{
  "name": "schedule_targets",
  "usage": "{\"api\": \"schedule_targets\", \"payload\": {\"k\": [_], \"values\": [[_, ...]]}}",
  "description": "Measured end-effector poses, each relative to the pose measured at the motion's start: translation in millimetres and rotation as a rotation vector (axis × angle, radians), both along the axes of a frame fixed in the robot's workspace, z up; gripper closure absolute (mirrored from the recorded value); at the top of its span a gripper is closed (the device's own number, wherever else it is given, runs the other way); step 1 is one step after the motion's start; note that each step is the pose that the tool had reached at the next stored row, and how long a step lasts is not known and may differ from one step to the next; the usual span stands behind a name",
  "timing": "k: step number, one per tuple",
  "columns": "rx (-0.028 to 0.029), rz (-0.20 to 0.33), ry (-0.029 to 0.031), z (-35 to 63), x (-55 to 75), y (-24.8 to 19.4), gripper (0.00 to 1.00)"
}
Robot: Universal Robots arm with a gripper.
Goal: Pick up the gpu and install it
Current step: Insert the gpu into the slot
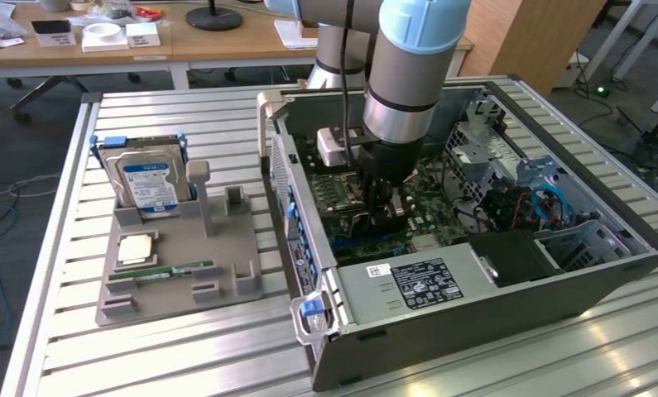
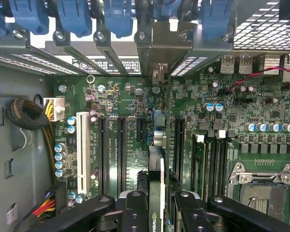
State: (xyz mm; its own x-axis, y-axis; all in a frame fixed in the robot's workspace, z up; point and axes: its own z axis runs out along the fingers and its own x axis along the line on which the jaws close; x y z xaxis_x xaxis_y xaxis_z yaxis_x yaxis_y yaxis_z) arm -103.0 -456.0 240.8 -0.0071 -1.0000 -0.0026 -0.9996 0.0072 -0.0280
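the gripper (image 2: pixel 157 210), clamped on the gpu (image 2: pixel 156 183), holds it edge-down over the motherboard (image 2: pixel 232 125), so seating needs slot alignment

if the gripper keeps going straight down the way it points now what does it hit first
Most likely the motherboard inside the case. The gripper is shut on the gpu, held edge-on over the expansion slots, so the card's edge would meet a slot first. Depth is unclear.

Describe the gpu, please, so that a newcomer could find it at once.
Inside the open case, over the green motherboard, the pincer grips the gpu. It is the thin card seen edge-on between the black fingers, unlike the flat dark slots beside it.
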Motion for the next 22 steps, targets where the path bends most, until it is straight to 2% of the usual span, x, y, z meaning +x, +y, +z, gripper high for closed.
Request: {"api": "schedule_targets", "payload": {"k": [22], "values": [[0.0001,0.0,0.0,-2.6,-0.4,0.0,0.74]]}}
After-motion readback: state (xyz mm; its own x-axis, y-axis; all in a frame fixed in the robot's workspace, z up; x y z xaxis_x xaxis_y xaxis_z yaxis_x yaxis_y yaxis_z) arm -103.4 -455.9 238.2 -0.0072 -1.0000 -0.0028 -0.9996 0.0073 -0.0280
